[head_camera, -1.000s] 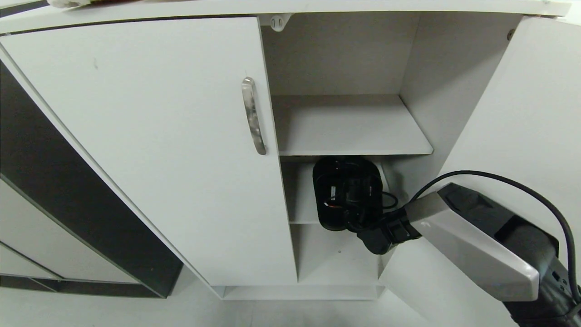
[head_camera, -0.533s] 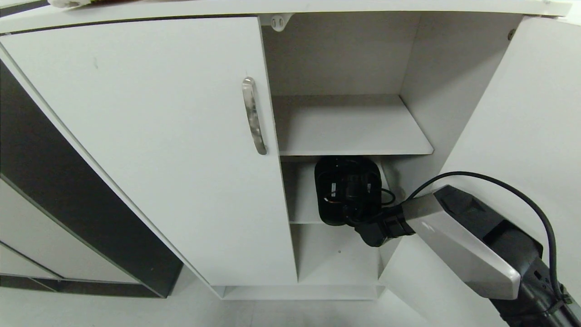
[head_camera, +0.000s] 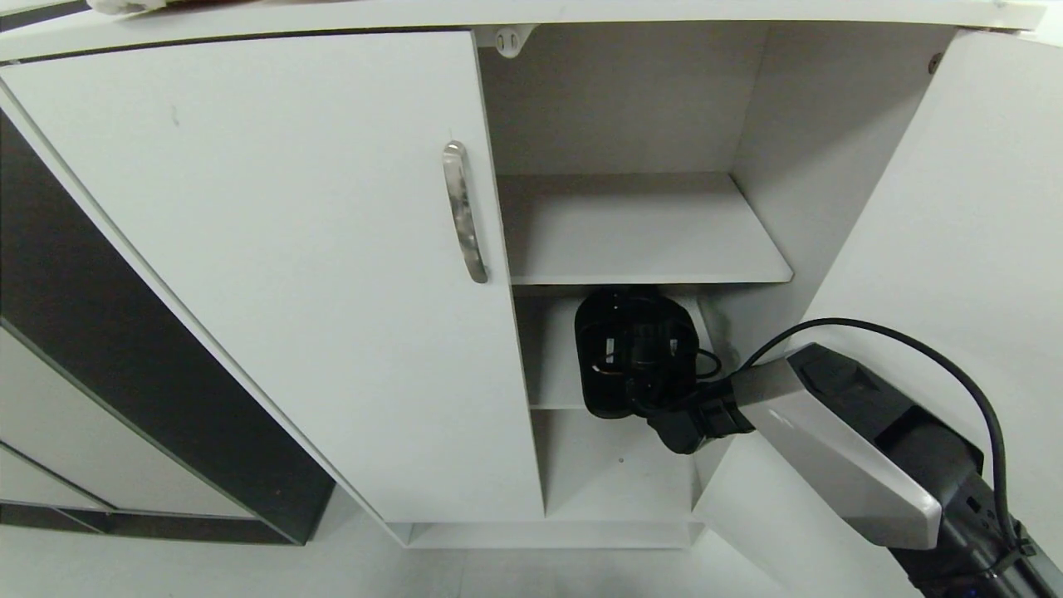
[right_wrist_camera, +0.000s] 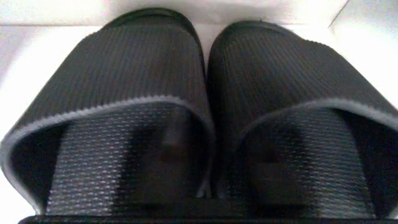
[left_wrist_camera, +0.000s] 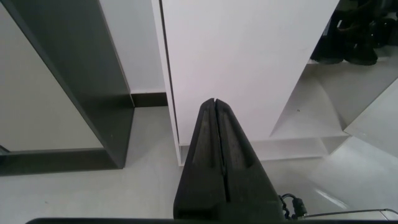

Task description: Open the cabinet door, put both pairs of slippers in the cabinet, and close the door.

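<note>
Left hand (left_wrist_camera: 214, 106): pressed closed, empty, low before shut door (head_camera: 274, 274).
Right hand (head_camera: 656, 399): at slippers (head_camera: 635, 345); grip hidden, cannot tell.
Slippers: black pair at middle shelf (head_camera: 548, 374), near its front edge.
Handling: seat deeper, let go level, withdraw clear of open door (head_camera: 955, 208).
</note>
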`<state>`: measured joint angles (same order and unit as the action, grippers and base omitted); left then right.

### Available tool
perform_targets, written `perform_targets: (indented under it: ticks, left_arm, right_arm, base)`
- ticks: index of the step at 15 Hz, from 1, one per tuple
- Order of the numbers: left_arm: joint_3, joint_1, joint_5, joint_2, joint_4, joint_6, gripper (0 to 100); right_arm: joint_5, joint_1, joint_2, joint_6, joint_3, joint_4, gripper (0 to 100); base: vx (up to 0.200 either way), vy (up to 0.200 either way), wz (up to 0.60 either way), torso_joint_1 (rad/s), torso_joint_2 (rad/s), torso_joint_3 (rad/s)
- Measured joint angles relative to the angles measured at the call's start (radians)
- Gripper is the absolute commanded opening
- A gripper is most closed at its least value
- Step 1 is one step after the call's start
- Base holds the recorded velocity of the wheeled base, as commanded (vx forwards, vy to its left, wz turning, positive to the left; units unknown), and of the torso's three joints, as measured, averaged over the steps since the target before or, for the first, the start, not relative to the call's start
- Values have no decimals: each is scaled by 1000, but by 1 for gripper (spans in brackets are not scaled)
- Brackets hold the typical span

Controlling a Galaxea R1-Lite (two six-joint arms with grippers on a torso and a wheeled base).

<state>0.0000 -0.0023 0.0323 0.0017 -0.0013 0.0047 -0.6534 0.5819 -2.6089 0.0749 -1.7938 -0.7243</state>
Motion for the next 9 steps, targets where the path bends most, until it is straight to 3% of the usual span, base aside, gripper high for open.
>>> perform_targets:
  ticks: [4,9]
  left_arm:
    - [0,0,0,0,0,-1,0]
    - [0,0,0,0,0,0,0]
  right_arm:
    - [-19,12,39,4,99,-12,100]
    - [-52,62,201,3,385,-147,100]
  base:
    - [0,0,0,0,0,0]
    - [0,0,0,0,0,0]
